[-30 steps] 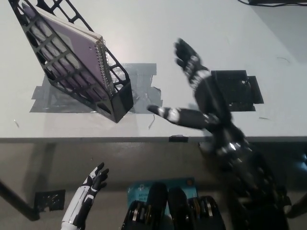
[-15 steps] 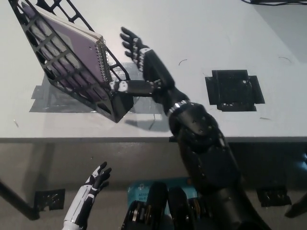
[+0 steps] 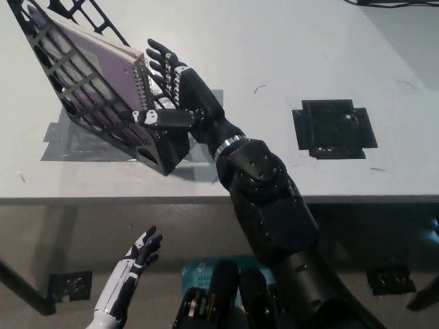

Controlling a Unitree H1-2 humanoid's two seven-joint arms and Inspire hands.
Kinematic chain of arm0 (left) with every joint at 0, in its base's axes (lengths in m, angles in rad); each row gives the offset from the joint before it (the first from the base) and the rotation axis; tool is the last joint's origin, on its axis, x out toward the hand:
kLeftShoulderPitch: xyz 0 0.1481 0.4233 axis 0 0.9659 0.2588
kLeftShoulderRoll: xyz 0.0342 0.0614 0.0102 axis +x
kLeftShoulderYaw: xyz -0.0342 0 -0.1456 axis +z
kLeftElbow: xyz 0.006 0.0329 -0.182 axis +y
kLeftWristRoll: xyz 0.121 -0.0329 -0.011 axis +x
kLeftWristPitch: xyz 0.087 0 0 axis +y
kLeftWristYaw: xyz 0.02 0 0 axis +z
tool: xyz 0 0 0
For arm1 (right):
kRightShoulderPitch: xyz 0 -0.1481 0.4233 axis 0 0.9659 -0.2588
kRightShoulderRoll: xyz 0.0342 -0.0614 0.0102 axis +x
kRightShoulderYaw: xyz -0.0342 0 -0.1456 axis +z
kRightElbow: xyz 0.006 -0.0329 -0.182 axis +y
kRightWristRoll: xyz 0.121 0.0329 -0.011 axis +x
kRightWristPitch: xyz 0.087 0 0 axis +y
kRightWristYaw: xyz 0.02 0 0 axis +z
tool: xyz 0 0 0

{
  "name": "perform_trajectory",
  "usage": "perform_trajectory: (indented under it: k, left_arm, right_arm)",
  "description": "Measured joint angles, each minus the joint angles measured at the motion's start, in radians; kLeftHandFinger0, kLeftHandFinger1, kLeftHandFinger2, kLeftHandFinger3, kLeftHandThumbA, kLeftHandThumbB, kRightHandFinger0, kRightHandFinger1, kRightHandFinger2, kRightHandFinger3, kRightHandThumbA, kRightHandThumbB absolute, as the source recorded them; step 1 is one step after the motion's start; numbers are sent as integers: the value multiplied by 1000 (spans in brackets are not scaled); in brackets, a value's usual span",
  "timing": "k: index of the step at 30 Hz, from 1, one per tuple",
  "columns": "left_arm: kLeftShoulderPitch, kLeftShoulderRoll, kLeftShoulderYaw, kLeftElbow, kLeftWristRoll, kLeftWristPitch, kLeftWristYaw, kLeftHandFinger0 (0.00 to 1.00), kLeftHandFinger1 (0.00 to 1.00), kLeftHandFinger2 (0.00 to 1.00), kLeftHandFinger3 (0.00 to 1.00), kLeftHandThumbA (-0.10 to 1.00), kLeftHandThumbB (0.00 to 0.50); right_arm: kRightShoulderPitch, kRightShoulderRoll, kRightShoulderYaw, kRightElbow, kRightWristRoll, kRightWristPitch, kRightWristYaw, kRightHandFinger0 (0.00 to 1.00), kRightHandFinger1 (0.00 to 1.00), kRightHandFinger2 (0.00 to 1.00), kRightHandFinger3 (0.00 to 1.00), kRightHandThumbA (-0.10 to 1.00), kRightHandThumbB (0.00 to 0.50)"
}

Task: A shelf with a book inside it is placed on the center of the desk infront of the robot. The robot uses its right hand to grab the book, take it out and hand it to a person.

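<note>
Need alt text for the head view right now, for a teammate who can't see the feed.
The robot's black right hand, open, is at the spiral edge of a purple book standing in a black wire shelf on a grey desk, fingers spread and not yet closed on it. The white left hand rests open below the desk edge, lower left.

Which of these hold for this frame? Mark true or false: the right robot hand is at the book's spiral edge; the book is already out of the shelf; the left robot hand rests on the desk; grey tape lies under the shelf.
1. The right robot hand is at the spiral edge of the book: true.
2. The book is out of the shelf: false, it sits inside.
3. The left robot hand rests on the desk: false, it hangs open below the desk edge.
4. Grey tape lies under the shelf: true.
</note>
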Motion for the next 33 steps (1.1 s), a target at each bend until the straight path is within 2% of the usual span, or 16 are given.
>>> perform_trajectory:
  k: [8,14,16,18,20,26,27,31,33]
  left_arm:
    - [0,2,0,0,-5,2,-13,1000,1000,1000,1000,945,262]
    - [-1,3,1,0,-6,2,-14,1000,1000,1000,1000,942,265]
    - [-1,3,1,0,-6,2,-14,1000,1000,1000,1000,944,265]
    - [-1,3,1,0,-6,2,-14,1000,1000,1000,1000,938,271]
    - [-2,3,1,0,-6,2,-14,1000,1000,1000,1000,942,272]
    - [-5,4,0,0,-5,2,-15,1000,1000,1000,1000,984,277]
    - [-5,5,0,0,-4,2,-15,1000,1000,1000,1000,985,276]
    - [-7,5,0,0,0,2,-15,1000,1000,1000,1000,983,281]
    - [-9,6,0,0,1,2,-15,1000,1000,1000,1000,977,281]
  right_arm:
    - [23,13,5,-171,7,4,0,1000,1000,1000,1000,1000,314]
    - [33,4,13,-260,-1,5,-2,1000,1000,1000,1000,1000,364]
    - [33,-4,20,-280,-11,5,-5,1000,1000,1000,1000,1000,355]
    - [33,-8,22,-284,-14,5,-6,1000,1000,1000,1000,1000,320]
    - [33,-11,24,-286,-16,6,-8,1000,1000,1000,1000,1000,352]
    - [33,-7,33,-266,-16,5,-8,1000,1000,1000,1000,1000,349]
    - [33,-6,38,-258,-17,5,-8,1000,1000,1000,1000,1000,361]
    - [33,-3,57,-229,-30,5,-10,1000,1000,1000,1000,1000,352]
    - [33,2,62,-209,-36,4,-10,1000,1000,1000,1000,1000,363]
